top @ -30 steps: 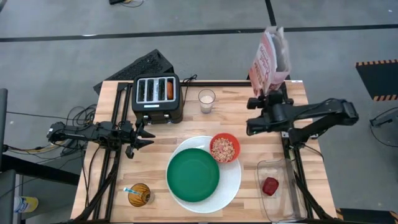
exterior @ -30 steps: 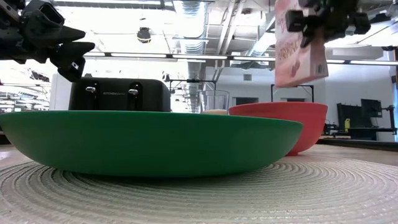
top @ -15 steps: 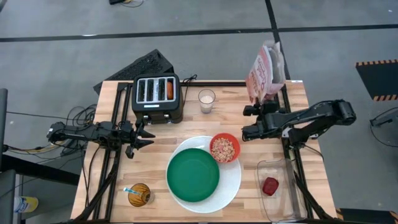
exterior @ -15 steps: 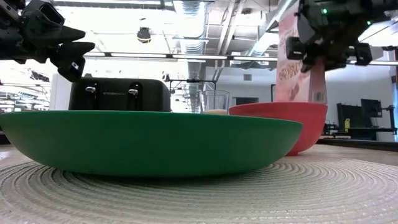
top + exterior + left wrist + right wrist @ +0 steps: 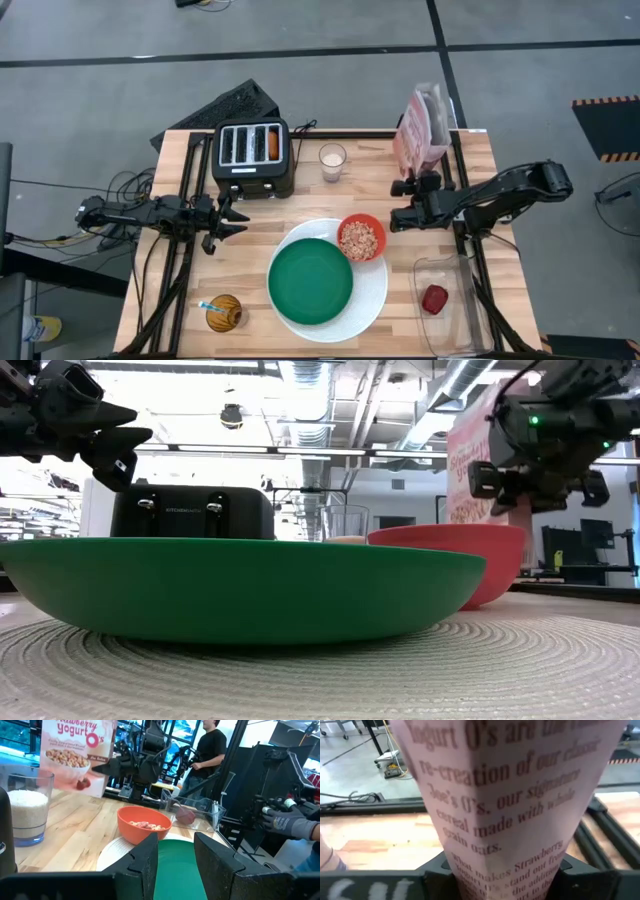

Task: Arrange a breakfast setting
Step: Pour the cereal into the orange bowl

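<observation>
My right gripper (image 5: 414,186) is shut on a pink cereal box (image 5: 424,122), which stands upright over the table's far right; the box fills the right wrist view (image 5: 510,795). The red bowl (image 5: 361,238) with cereal sits on the large white plate (image 5: 377,292), next to the green plate (image 5: 310,282). Toasted bread (image 5: 273,145) sticks out of a slot of the black toaster (image 5: 253,157). The dark-red fruit (image 5: 434,299) lies in a clear tub. A blue-handled spoon (image 5: 212,306) stands in a small jar. My left gripper (image 5: 232,222) waits open at the table's left. My right gripper pinches the cereal box's lower part (image 5: 470,870) between its two fingers (image 5: 432,880), with a corner edge of the box facing the wrist. The fingers come nearly level from the table's near side. The box stays upright; the red bowl hides its bottom in the low view.
A glass of white grains stands between the toaster and the box. The clear tub (image 5: 445,310) lies along the right edge, under my right arm. A person stands beyond the table in the left wrist view (image 5: 207,750).
My right gripper has come down with the cereal box, which has stayed upright and sunk toward the table at the far right, behind the red bowl in the low view.
</observation>
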